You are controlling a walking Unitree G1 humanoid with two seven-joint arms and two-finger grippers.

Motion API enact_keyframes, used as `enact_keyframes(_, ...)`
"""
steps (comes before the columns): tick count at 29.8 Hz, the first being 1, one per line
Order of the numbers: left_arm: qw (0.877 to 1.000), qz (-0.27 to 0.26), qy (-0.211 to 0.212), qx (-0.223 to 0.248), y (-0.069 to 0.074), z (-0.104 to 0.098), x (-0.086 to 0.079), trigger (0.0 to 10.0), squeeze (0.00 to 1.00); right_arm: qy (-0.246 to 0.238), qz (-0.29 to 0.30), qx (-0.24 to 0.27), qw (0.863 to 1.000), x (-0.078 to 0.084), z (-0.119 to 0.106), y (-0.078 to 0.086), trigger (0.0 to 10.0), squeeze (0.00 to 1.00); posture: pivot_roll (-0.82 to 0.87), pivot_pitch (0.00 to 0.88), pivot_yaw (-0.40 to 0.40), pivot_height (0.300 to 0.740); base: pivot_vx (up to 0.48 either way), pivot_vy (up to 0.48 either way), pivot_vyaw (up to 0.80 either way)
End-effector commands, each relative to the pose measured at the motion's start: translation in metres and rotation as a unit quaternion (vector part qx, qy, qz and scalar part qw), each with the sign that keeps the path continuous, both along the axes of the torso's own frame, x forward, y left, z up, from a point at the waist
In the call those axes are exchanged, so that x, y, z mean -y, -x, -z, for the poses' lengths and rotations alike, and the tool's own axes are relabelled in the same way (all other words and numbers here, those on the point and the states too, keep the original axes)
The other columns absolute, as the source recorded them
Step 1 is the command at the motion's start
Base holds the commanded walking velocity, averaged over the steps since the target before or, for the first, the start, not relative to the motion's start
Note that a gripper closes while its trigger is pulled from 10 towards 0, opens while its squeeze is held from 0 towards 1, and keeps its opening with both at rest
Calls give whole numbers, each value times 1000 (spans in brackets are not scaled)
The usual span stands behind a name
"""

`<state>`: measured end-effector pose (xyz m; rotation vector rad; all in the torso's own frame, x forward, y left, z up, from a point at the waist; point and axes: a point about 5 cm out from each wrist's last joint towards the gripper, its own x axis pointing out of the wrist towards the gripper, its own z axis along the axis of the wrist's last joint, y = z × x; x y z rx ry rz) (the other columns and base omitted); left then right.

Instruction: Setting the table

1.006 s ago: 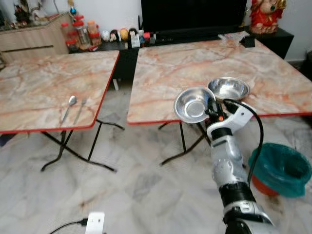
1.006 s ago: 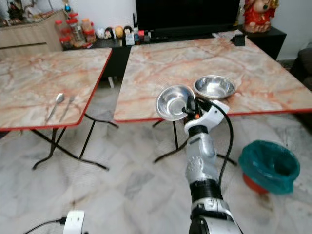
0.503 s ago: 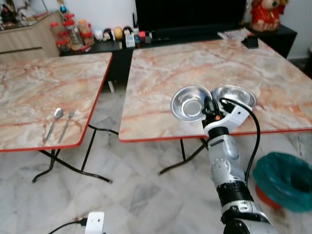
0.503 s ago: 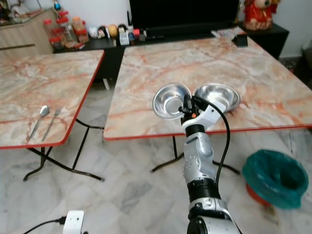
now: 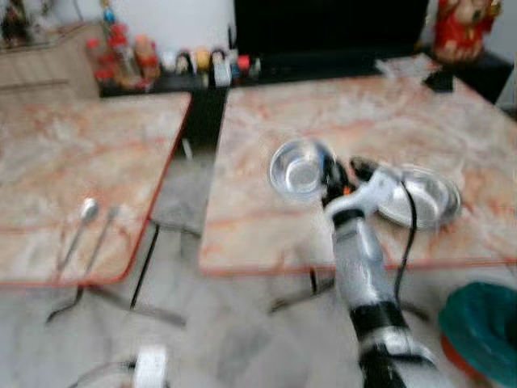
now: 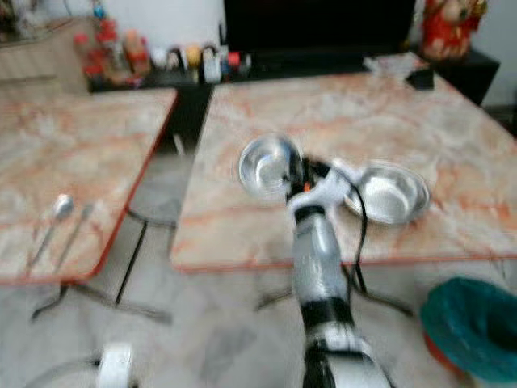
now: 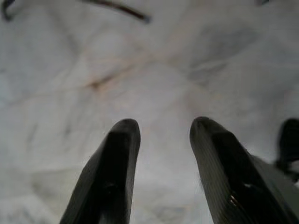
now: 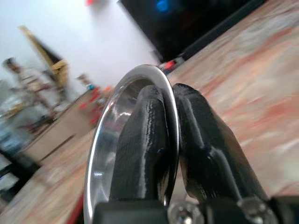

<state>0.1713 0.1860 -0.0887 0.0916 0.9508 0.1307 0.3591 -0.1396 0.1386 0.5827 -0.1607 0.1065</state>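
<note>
The room is a living area with a pale marble floor (image 5: 234,339), a dark TV unit (image 5: 323,32) along the back wall and a row of jars and little figurines (image 5: 153,56) on the low shelf beside it; the head views are pretty blurry.

Over on the left stands a folding surface (image 5: 48,162) with a marble-look top and red edging, and a spoon (image 5: 77,230) and fork (image 5: 101,234) lie side by side near its front edge. The left gripper (image 7: 161,135) hangs down over the floor, its jaws parted with nothing between them.

Past the gap comes the second marble surface (image 5: 363,121), same red trim. The right gripper (image 5: 329,174) is held out over the front part of this one, and its jaws are pinched tight on the rim of a steel bowl (image 5: 297,168), one finger inside and one outside, as the wrist view shows up close. The bowl is tipped up on its edge with its open side facing the camera, held off the top.

Just to the right of the arm, a second steel bowl (image 5: 420,196) sits flat on the same surface near the front edge. Further right, down on the floor, there's a bin with a teal bag (image 5: 485,327) lining it.
</note>
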Motion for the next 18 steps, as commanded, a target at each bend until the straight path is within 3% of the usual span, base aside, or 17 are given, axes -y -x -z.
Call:
enact_keyframes(1, 1000, -7, -14, -1, 1, -1, -13, 10000, 0, -2, -17, 16, 1000, -14, -10, -3, 10000, 0, 42, 1, 65, 740, 454, 0, 0)
enact_keyframes(3, 1000, -4, -17, -2, 1, -1, -13, 10000, 0, -1, -18, 17, 1000, -14, -10, -3, 10000, 0, 40, 0, 64, 740, 394, 0, 0)
enact_keyframes(15, 1000, 8, -27, 12, -3, -4, -13, 10000, 0, -1, -17, 16, 1000, -14, -9, -2, 10000, 0, 37, 1, 66, 740, 0, 0, 0)
enact_keyframes(18, 999, 1, -30, 14, -3, -4, -14, 10000, 0, 1, -17, 16, 1000, -14, -9, -2, 10000, 0, 37, 3, 67, 740, 0, -312, 0)
